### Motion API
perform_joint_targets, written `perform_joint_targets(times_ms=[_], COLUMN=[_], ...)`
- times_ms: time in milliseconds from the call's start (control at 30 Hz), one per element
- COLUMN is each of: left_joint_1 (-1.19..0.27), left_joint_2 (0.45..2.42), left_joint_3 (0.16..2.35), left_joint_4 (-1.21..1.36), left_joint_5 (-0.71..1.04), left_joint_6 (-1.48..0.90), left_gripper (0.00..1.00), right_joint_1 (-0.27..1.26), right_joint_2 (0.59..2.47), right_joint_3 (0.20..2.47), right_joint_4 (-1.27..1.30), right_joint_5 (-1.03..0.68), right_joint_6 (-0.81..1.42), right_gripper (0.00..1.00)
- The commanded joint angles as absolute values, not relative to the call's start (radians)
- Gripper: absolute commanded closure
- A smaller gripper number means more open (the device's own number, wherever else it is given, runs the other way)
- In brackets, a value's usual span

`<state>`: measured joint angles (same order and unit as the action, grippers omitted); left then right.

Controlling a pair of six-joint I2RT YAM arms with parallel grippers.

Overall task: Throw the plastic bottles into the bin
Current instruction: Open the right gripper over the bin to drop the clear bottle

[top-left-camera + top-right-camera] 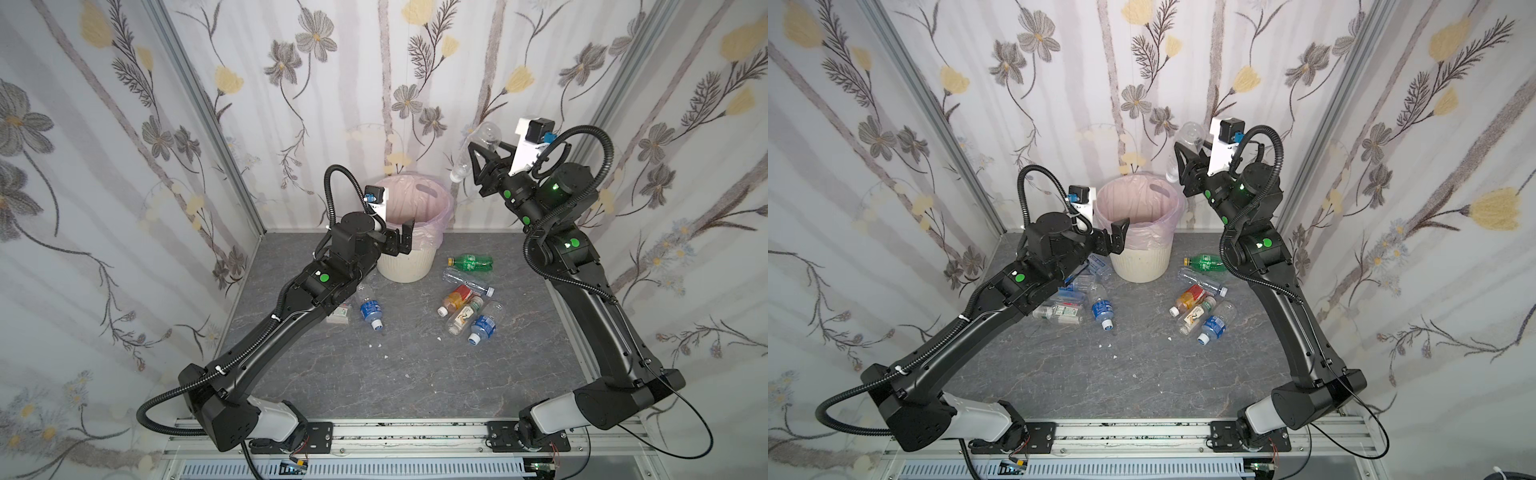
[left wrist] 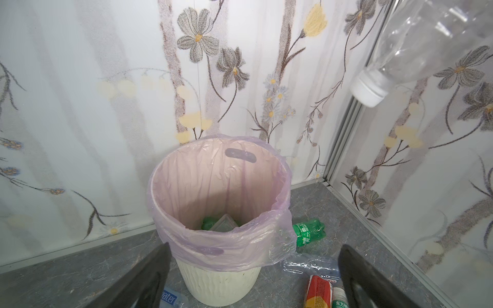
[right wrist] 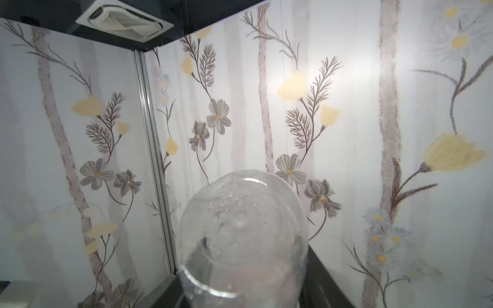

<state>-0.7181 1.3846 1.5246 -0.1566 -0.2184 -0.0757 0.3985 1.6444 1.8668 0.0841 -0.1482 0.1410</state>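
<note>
One clear bottle (image 1: 487, 134) hung cap-down, clasped in the right jaws, raised high off to the right of the bin (image 1: 405, 266) — the left jaws gaped empty beside its rim. Other bottles (image 1: 482, 324) lay scattered on the bench (image 1: 415, 374).

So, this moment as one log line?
right jaws: clear bottle between them, raised near bin | left jaws: open, empty | table: loose bottles

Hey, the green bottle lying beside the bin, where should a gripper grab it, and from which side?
Grip the green bottle across its labelled middle, coming straight down from above. It lies on its side on the table, and its neck tapers, so that would likely slip. A clear bottle lies close alongside, so keep the jaws narrow.
</note>
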Motion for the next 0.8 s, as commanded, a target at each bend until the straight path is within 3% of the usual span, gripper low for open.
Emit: perform_joint_targets(times_ms=[0, 133, 200, 300, 367, 767], left_joint_1=[-0.707, -0.691, -0.686, -0.678, -0.671, -0.646], left_joint_2=[1.359, 1.341, 1.334, 1.31, 1.293, 1.314], left_joint_3=[1.512, 1.477, 1.459, 1.427, 1.407, 1.399], left_joint_4=[-0.147, -0.146, -0.147, -0.147, -0.146, -0.146], left_joint_5=[-0.249, -0.248, -0.248, -0.248, -0.248, -0.21], left_joint_6=[-0.063, -0.081, -0.092, -0.096, -0.098, -0.129], left_gripper=[0.0, 0.0, 0.0, 0.0, 0.0, 0.0], right_joint_1=[0.406, 0.43, 0.44, 0.44, 0.439, 0.438], right_joint_2=[1.7, 1.849, 1.974, 2.107, 2.111, 1.998], right_joint_3=[1.909, 1.95, 2.01, 2.137, 2.142, 2.135], right_joint_4=[0.185, 0.152, 0.082, -0.04, -0.033, -0.189], right_joint_5=[-0.165, -0.173, -0.163, -0.197, -0.177, 0.106], right_joint_6=[0.198, 0.227, 0.232, 0.233, 0.251, 0.108], right_gripper=[0.49, 0.49, 0.44, 0.24, 0.02, 0.0])
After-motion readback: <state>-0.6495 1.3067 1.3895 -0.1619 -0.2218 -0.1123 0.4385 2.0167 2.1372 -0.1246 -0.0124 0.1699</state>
